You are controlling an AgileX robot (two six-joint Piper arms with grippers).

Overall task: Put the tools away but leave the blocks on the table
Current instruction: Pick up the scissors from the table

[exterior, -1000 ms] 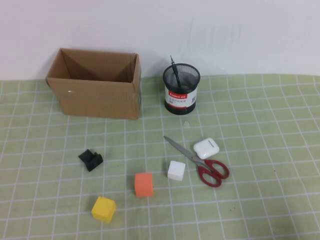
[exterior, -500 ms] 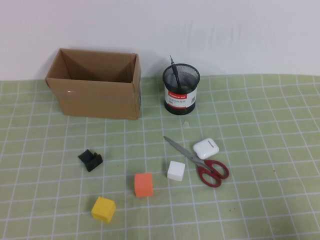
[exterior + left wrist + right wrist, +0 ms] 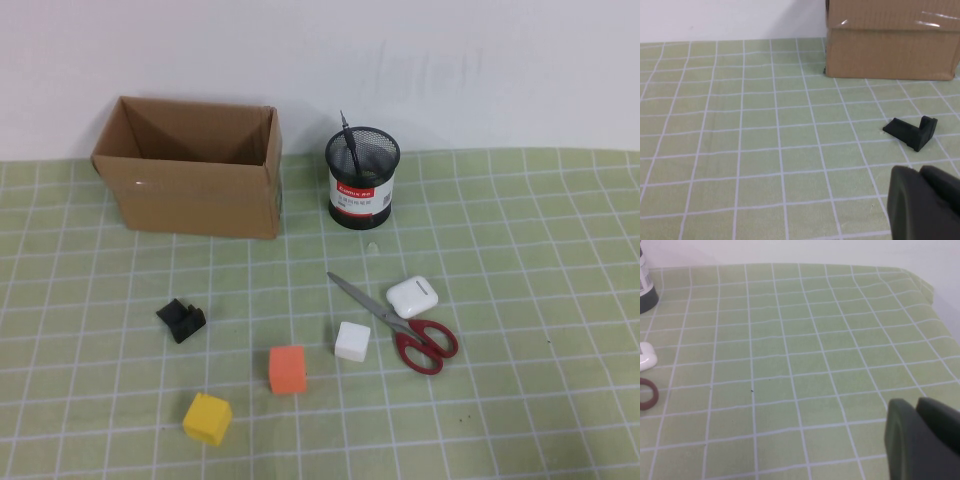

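The thin black pen (image 3: 348, 142) stands in a black mesh cup (image 3: 361, 185) at the back. The red-handled scissors (image 3: 400, 320) lie flat on the table (image 3: 520, 250); one red handle loop also shows in the right wrist view (image 3: 646, 395). The white block (image 3: 352, 341), orange block (image 3: 287, 369) and yellow block (image 3: 207, 417) sit near the front. Neither arm shows in the high view. My left gripper (image 3: 919, 171) is shut and empty above the mat, near a small chunky black piece (image 3: 912, 131). My right gripper (image 3: 916, 402) is shut and empty over bare mat, right of the scissors.
An open cardboard box (image 3: 190, 180) stands at the back left, also in the left wrist view (image 3: 890, 45). A white glossy case (image 3: 412, 296) lies touching the scissors. The chunky black piece (image 3: 181, 320) sits left of the blocks. The mat's right edge (image 3: 927, 290) drops off.
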